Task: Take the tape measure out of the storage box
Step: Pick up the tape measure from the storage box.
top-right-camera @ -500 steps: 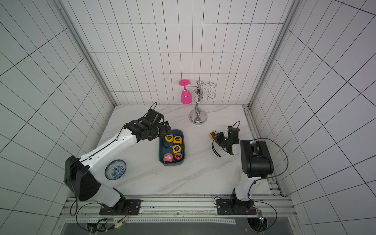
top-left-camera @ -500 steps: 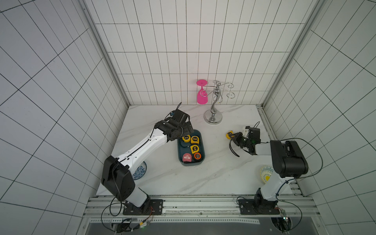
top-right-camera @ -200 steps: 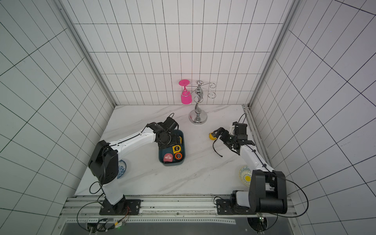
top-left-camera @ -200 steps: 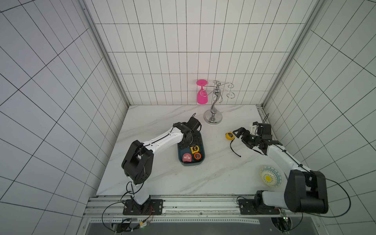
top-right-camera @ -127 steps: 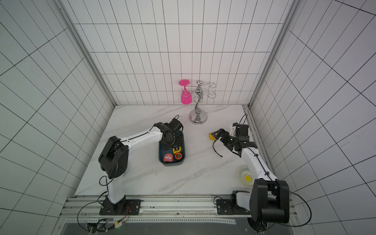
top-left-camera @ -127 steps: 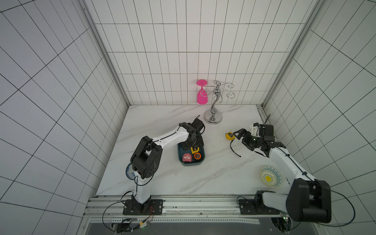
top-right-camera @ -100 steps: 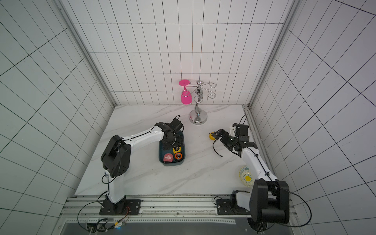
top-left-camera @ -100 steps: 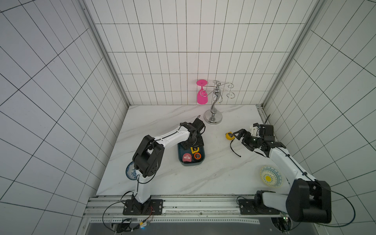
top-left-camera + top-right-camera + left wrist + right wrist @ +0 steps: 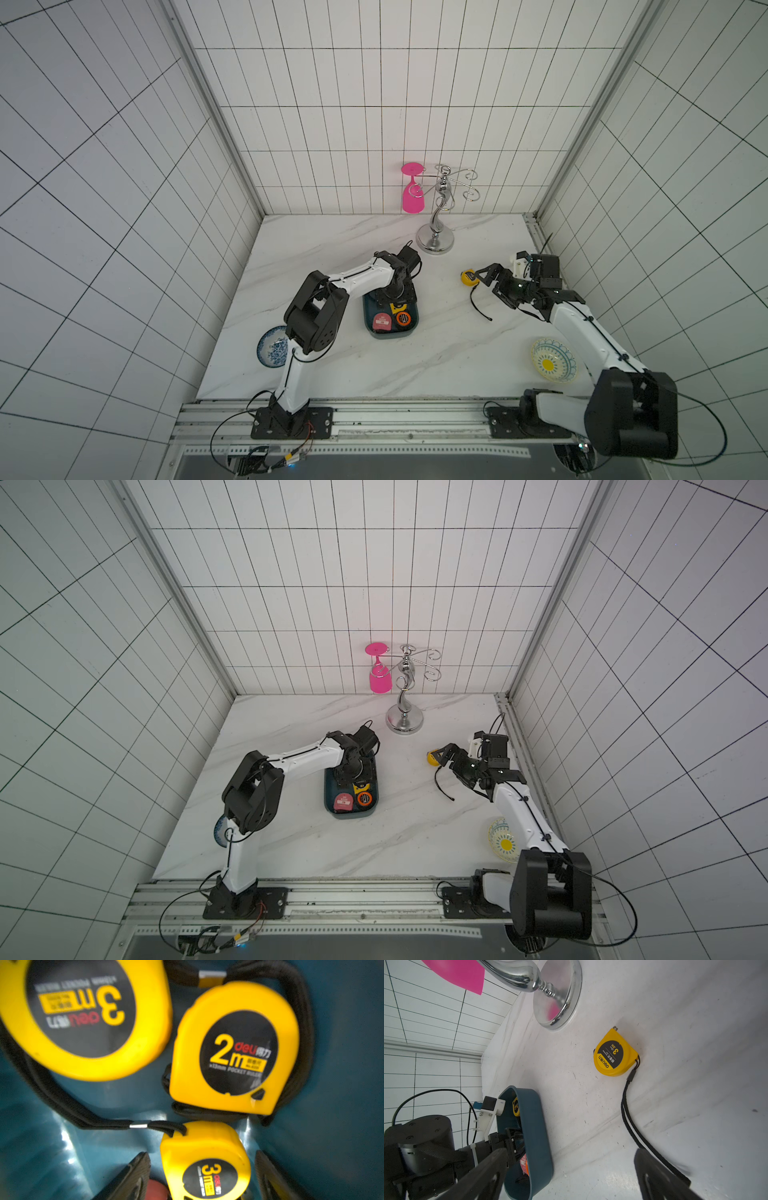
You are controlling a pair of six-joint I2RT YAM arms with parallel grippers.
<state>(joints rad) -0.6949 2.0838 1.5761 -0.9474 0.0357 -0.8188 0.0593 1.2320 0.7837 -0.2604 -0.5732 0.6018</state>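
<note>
Tape measure (image 9: pixel 205 1167), a small hard yellow case, lay flat in the storage box (image 9: pixel 342 1064). It looked light, stiff and slick, best pinched across its edges. The left tool (image 9: pixel 201 1154) straddled it, jaws apart. Its black strap (image 9: pixel 93 1120) ran beside a larger yellow measure (image 9: pixel 83 1012) and could snag. The right tool (image 9: pixel 570 1152) gaped over the tabletop (image 9: pixel 695 1012).

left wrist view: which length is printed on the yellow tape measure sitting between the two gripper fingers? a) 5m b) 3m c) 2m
b: the tape measure framed by the left gripper has 3m on its label.
</note>
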